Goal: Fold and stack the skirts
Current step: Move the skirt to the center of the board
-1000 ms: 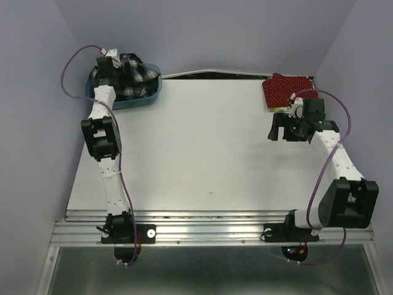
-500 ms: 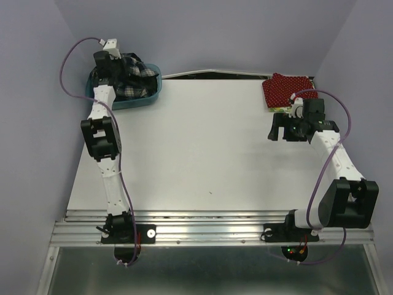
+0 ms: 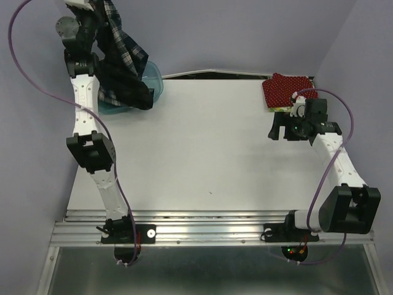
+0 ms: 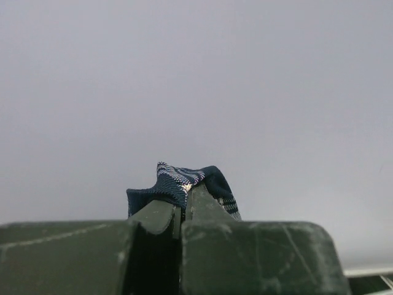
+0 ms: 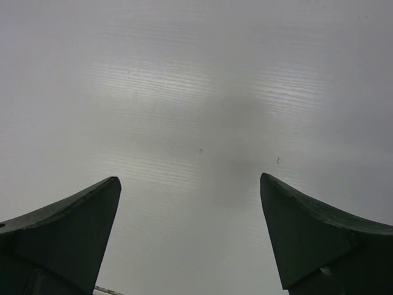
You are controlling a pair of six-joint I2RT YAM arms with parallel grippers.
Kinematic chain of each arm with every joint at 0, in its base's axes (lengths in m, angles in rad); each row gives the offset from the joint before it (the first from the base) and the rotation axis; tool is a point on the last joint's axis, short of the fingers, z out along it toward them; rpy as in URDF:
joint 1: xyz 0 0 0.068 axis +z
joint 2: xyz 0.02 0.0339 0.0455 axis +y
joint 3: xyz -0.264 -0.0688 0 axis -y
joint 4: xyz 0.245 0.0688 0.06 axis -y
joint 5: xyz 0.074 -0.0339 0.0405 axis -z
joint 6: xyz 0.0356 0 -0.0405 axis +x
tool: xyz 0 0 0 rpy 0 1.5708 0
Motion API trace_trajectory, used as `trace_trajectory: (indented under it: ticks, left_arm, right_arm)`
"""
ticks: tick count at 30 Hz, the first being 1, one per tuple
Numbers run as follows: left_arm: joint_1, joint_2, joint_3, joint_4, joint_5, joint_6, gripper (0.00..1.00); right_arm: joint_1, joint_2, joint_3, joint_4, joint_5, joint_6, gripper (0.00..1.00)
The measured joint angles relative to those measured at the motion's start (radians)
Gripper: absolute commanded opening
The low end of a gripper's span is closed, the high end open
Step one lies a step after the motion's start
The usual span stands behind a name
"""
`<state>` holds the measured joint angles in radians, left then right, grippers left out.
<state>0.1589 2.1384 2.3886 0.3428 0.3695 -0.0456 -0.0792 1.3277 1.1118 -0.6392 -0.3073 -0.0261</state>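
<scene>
The plaid skirt (image 3: 123, 55) hangs in the air at the far left, its lower end draping over the teal tub (image 3: 153, 77). My left gripper (image 3: 93, 9) is raised high at the top edge of the top view and is shut on a bunched corner of the plaid skirt (image 4: 175, 178); the left wrist view shows that cloth pinched between the closed fingers of the gripper (image 4: 184, 198). A folded red dotted skirt (image 3: 285, 88) lies at the back right corner, with a yellowish edge (image 3: 279, 109) showing under it. My right gripper (image 3: 277, 130) hovers just in front of it, open and empty (image 5: 190, 184).
The white table (image 3: 209, 153) is walled in by lavender panels on the left, back and right. The teal tub stands at the back left corner. A metal rail (image 3: 209, 224) with both arm bases runs along the near edge.
My left gripper shut on the plaid skirt inside the tub, then rose sharply and lifted the skirt out so it now dangles. The right arm barely moved.
</scene>
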Motion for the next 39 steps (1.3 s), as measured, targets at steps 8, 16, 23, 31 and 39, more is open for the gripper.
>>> trace_trajectory:
  ticks: [8, 16, 23, 31, 39]
  left_arm:
    - [-0.003, -0.195, 0.0, 0.174, 0.081, -0.034, 0.0]
    - [-0.114, -0.396, -0.088, 0.237, 0.18, -0.093, 0.0]
    - [-0.246, -0.475, -0.171, 0.28, 0.294, -0.196, 0.0]
    - [-0.325, -0.296, -0.136, 0.321, 0.407, -0.42, 0.0]
    - [-0.39, -0.177, -0.167, 0.29, 0.47, -0.457, 0.0]
  right_arm:
    - [0.0, -0.048, 0.0, 0.001, -0.021, 0.0, 1.0]
    - [0.0, -0.076, 0.0, 0.003, -0.055, 0.002, 1.0]
    - [0.0, -0.078, 0.0, 0.004, -0.068, 0.004, 1.0]
    - [0.0, -0.077, 0.0, 0.004, -0.067, 0.004, 1.0]
    - [0.0, -0.074, 0.0, 0.005, -0.066, 0.005, 1.0]
